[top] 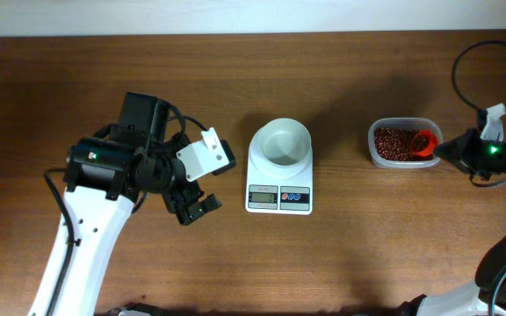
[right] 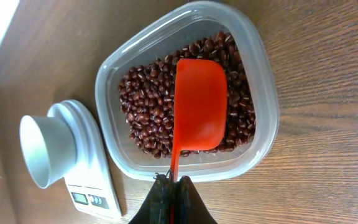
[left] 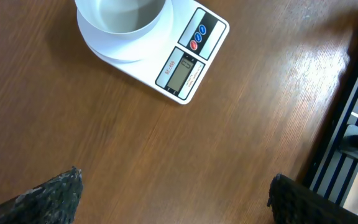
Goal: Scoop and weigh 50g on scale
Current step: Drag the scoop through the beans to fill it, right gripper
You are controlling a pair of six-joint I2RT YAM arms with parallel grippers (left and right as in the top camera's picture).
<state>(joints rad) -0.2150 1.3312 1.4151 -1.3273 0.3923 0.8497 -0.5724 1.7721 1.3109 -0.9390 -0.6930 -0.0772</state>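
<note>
- The right end effector (right: pixel 173 190) is pressed together on the thin handle of a red scoop (right: pixel 199 106), just over the near rim of a clear container (right: pixel 107 81).
- The scoop's bowl lies on the beans (right: pixel 145 102), small dark reddish-brown oval grains that cover the container's floor.
- The container stands on the table (top: pixel 367 246), right of the scale (top: pixel 279 180), with a strip of bare wood between them.
- The scale is flat and white, with a grey display and coloured buttons. A round white bowl (top: pixel 280 143) sits on it, its inside plain white.
- Left of the scale, the left end effector (top: pixel 196 207) hangs over bare wood, its dark fingers spread wide.
- Open wood runs on to the table's far edge.
</note>
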